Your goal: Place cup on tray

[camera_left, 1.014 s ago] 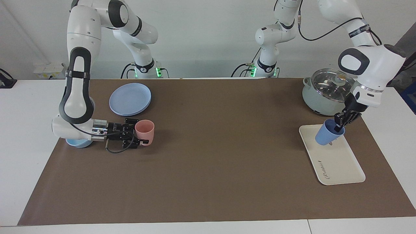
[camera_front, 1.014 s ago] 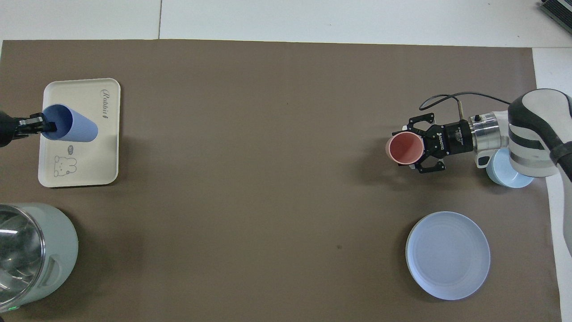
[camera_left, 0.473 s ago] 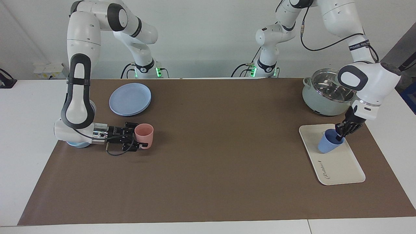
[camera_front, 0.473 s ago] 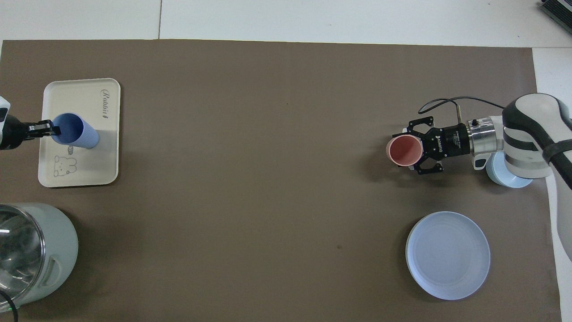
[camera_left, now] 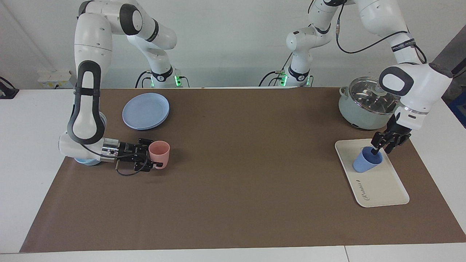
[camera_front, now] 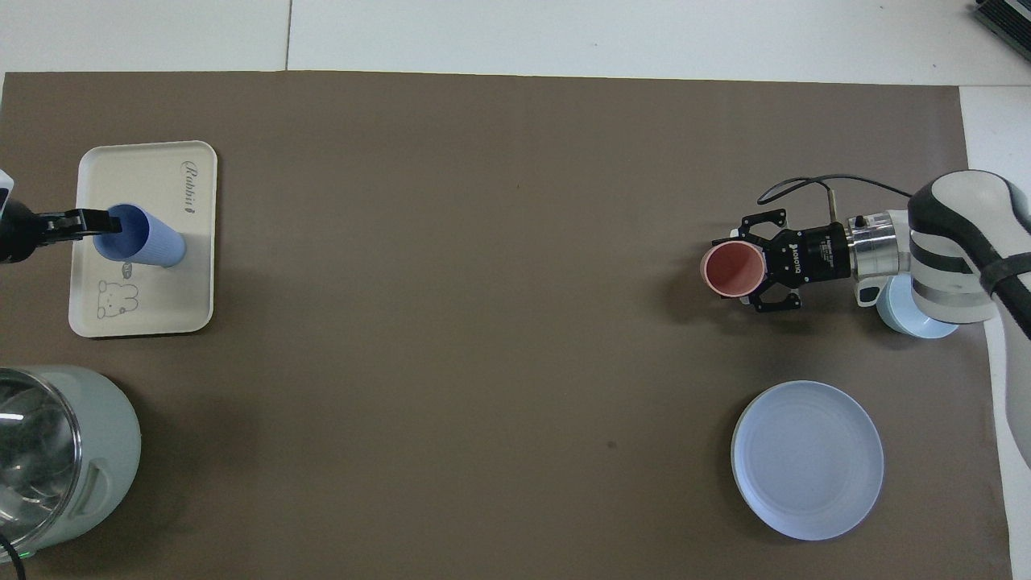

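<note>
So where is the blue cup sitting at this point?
The blue cup stands on the tray at the left arm's end of the table, farther from the robots than the lidded pot, with the left end effector at its rim.

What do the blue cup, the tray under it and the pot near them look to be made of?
Cup: likely matte plastic; even periwinkle colour, fine ribbing on the wall, no glare. Tray: cream, smooth, with printed script and bear drawing; plastic or melamine, hard to tell which. Pot: pale green glossy body, perhaps enamelled or painted metal; see-through lid, probably glass, with a shiny rim.
</note>
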